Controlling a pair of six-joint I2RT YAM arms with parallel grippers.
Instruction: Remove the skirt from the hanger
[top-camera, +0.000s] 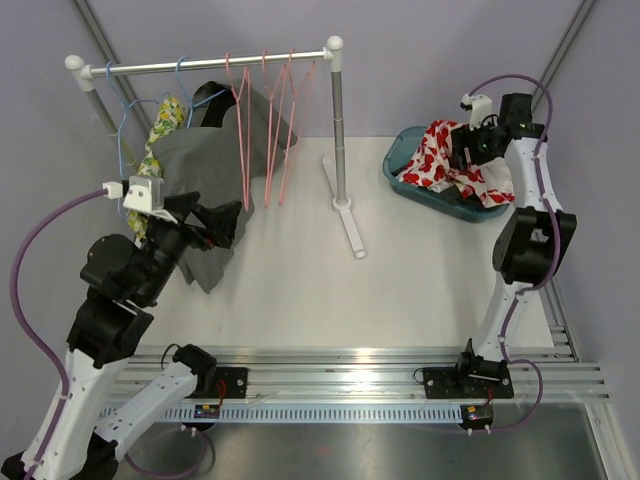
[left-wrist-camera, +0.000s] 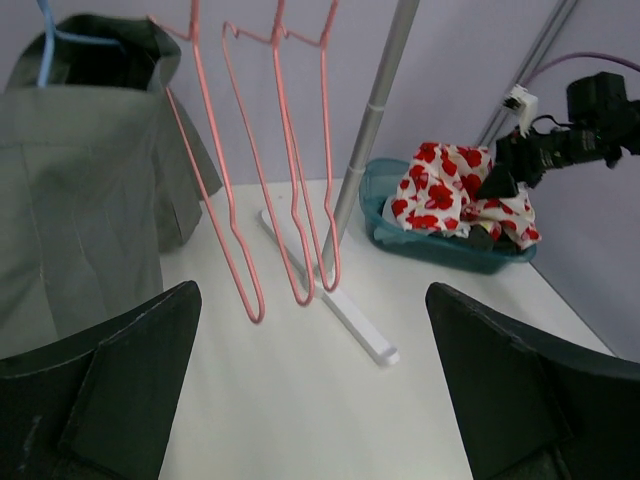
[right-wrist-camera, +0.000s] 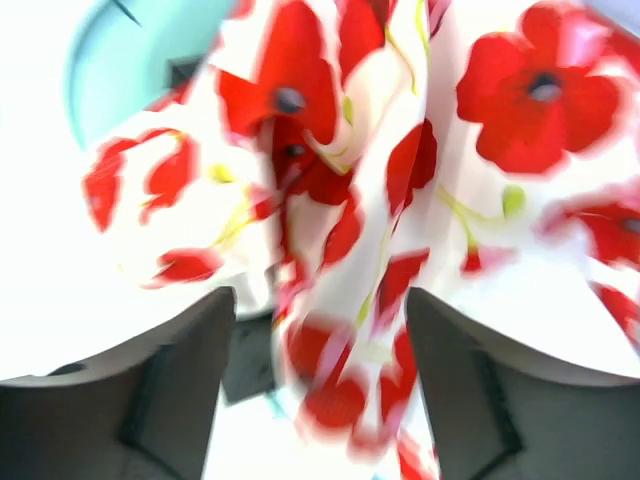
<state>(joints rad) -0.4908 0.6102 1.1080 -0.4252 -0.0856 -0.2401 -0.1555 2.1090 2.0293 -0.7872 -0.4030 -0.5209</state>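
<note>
The grey skirt (top-camera: 195, 175) hangs on a blue hanger (left-wrist-camera: 45, 45) at the 10 o'clock side of the bench (top-camera: 300, 300), on the left part of the rail (top-camera: 215, 62). Its hem falls down to the bench. Just behind it, toward 9 o'clock, hangs a green and yellow flowered garment (top-camera: 160, 130).

The left tool (left-wrist-camera: 312, 295) is high at the skirt's lower right edge, its fingers (left-wrist-camera: 130, 380) spread wide with nothing between them. From its wrist camera the skirt fills the 10 o'clock corner, near the left finger; whether the finger touches the cloth cannot be told.

Three empty pink hangers (top-camera: 268, 120) hang on the rail at 12 o'clock, just to the right of the skirt. The rack's upright post (top-camera: 338, 120) stands beside them on a long white foot (top-camera: 347, 225) that runs toward 6 o'clock.

At 2 o'clock on the bench sits a teal basket (top-camera: 392, 160) holding a white cloth with red flowers (top-camera: 435, 155). The right tool (right-wrist-camera: 320, 300) is over this basket, well apart from the skirt. Its wrist view is blurred, but its fingers (right-wrist-camera: 170, 400) stand spread, with the flowered cloth close beneath and between them; whether it touches them cannot be told.
</note>
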